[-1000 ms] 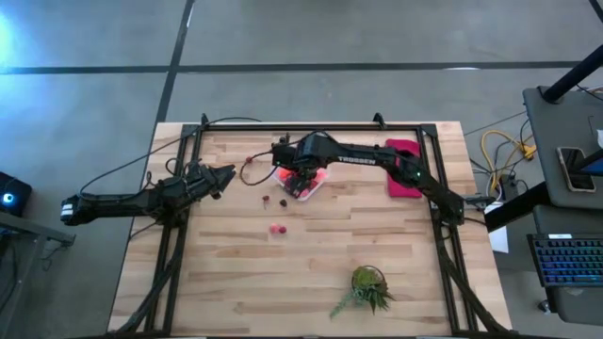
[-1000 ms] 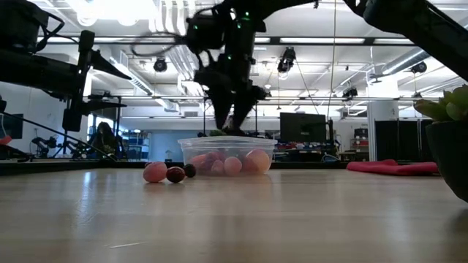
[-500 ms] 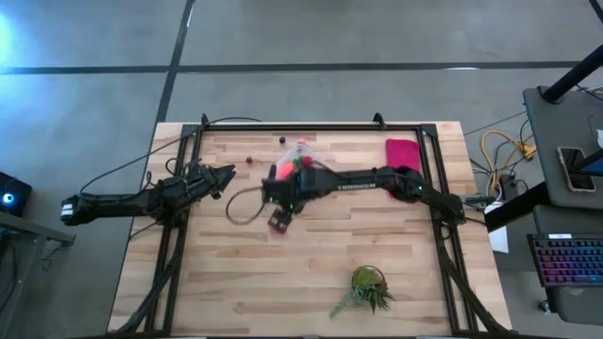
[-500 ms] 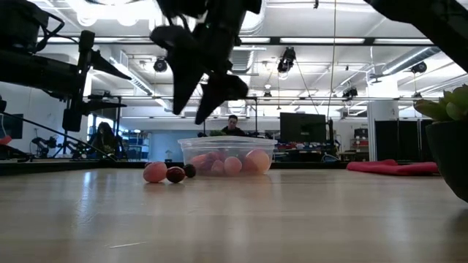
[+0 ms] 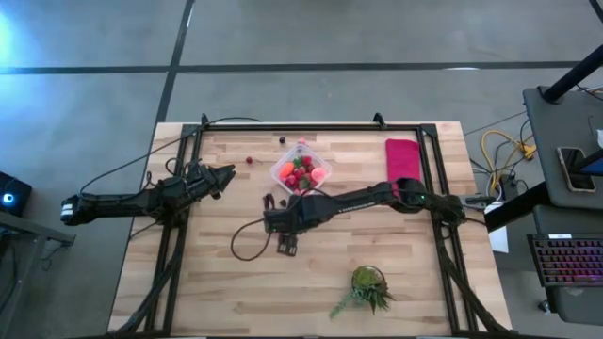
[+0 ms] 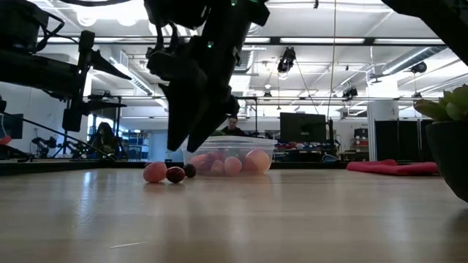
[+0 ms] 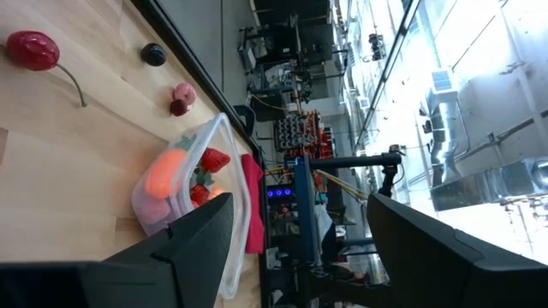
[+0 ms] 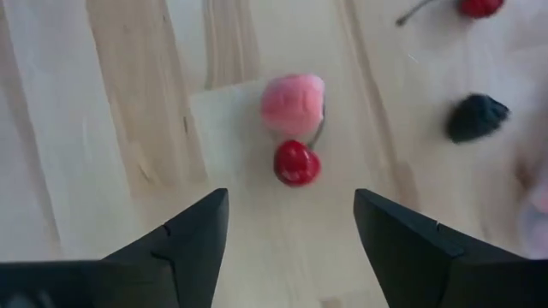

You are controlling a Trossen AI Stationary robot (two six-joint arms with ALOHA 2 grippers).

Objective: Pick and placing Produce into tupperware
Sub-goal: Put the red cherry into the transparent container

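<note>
Tupperware (image 5: 301, 172): clear, rounded, filled with red and orange produce, sited mid-table toward the far edge. Right gripper (image 8: 289, 224): spread wide, empty, poised over a pink berry (image 8: 293, 103) and cherry (image 8: 296, 162). Left gripper (image 5: 224, 176): parked at left, parted.

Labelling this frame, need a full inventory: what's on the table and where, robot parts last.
tupperware: 1, clear, far centre of the table, holding red, pink and orange produce.
pink berry: 1, pink, on bare wood, ahead of the right pincer.
red cherry: 1, red, touching the pink berry.
dark berry: 1, near black, off to one side of that pair.
stemmed cherry: 1, red, left of the tupperware.
dark piece: 1, near black, by the far edge.
cloth: 1, magenta, flat, far right.
plant: 1, green, spiky, near edge.
right pincer: open, above the pink berry and red cherry.
left pincer: open, waits at the table's left.
</note>
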